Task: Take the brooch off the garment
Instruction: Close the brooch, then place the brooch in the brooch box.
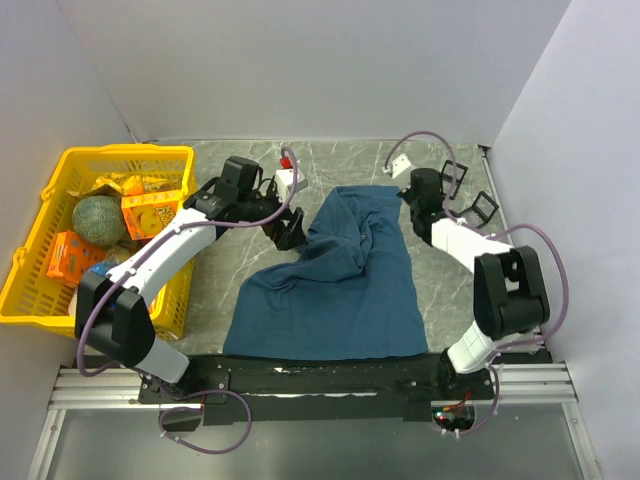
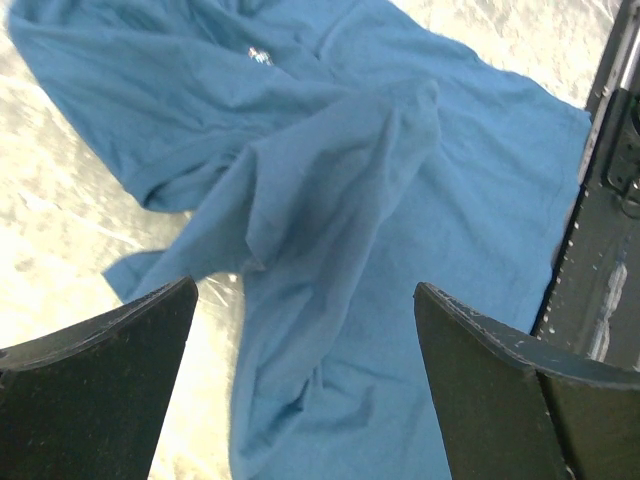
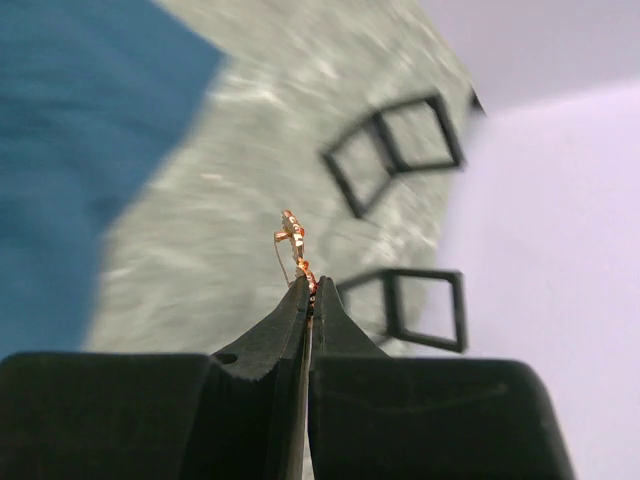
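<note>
The garment (image 1: pixel 330 280), a dark teal-blue T-shirt, lies rumpled in the middle of the table; it also fills the left wrist view (image 2: pixel 420 180) and the left side of the right wrist view (image 3: pixel 80 150). My right gripper (image 1: pixel 412 197) (image 3: pixel 312 285) is shut on the brooch (image 3: pixel 297 245), a small gold and orange pin. It holds the pin above bare table, right of the shirt's far corner. My left gripper (image 1: pixel 290 232) (image 2: pixel 305 290) is open and empty above a raised fold at the shirt's left edge. A tiny glint (image 2: pixel 258 55) shows on the cloth; I cannot tell what it is.
A yellow basket (image 1: pixel 35 290) with a melon and orange boxes stands at the left. Two black square frames (image 1: pixel 480 207) (image 3: pixel 425 305) lie by the right wall. A black rail (image 1: pixel 330 370) (image 2: pixel 600 250) runs along the near edge. Walls close in at the back and sides.
</note>
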`<state>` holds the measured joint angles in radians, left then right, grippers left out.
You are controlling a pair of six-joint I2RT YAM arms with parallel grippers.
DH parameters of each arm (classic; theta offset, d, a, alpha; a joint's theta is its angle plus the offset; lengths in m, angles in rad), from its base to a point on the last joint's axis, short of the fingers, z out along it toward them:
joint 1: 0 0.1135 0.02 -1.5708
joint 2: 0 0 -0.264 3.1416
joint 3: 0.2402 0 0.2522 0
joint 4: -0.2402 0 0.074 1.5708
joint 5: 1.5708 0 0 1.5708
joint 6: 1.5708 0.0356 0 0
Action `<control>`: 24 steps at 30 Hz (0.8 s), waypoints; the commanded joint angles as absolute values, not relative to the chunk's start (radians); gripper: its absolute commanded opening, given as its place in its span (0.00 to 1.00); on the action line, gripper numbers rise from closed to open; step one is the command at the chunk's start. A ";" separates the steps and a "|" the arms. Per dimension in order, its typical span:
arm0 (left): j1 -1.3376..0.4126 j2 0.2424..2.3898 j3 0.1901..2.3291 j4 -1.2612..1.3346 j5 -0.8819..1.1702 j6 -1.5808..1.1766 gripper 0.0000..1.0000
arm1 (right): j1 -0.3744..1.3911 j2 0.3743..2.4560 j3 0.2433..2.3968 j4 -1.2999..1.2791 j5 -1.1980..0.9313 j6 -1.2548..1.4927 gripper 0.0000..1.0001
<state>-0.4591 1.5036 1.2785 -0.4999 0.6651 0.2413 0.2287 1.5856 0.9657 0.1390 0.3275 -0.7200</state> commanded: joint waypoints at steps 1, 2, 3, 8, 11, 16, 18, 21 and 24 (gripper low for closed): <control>-0.460 1.431 1.256 -0.417 0.663 0.213 0.96 | 0.150 1.669 1.049 0.241 0.474 -0.716 0.00; -0.460 1.427 1.241 -0.410 0.670 0.212 0.96 | 0.135 1.684 1.052 0.248 0.509 -0.732 0.00; -0.460 1.417 1.236 -0.403 0.678 0.209 0.96 | 0.127 1.698 1.054 0.270 0.524 -0.739 0.00; -0.460 1.417 1.236 -0.397 0.698 0.212 0.96 | 0.091 1.749 1.046 0.325 0.592 -0.796 0.00; -0.460 1.416 1.238 -0.396 0.687 0.218 0.96 | 0.066 1.769 1.031 0.399 0.627 -0.860 0.00; -0.460 1.417 1.288 -0.485 0.641 0.291 0.96 | 0.026 1.790 1.020 0.428 0.615 -0.893 0.00; -0.460 1.428 1.319 -0.529 0.615 0.337 0.96 | 0.020 1.801 1.014 0.440 0.612 -0.922 0.00; -0.459 1.443 1.379 -0.615 0.568 0.367 0.96 | 0.018 1.824 0.985 0.520 0.615 -0.980 0.00; -0.456 1.443 1.413 -0.695 0.594 0.411 0.96 | 0.018 1.836 0.973 0.531 0.597 -0.991 0.00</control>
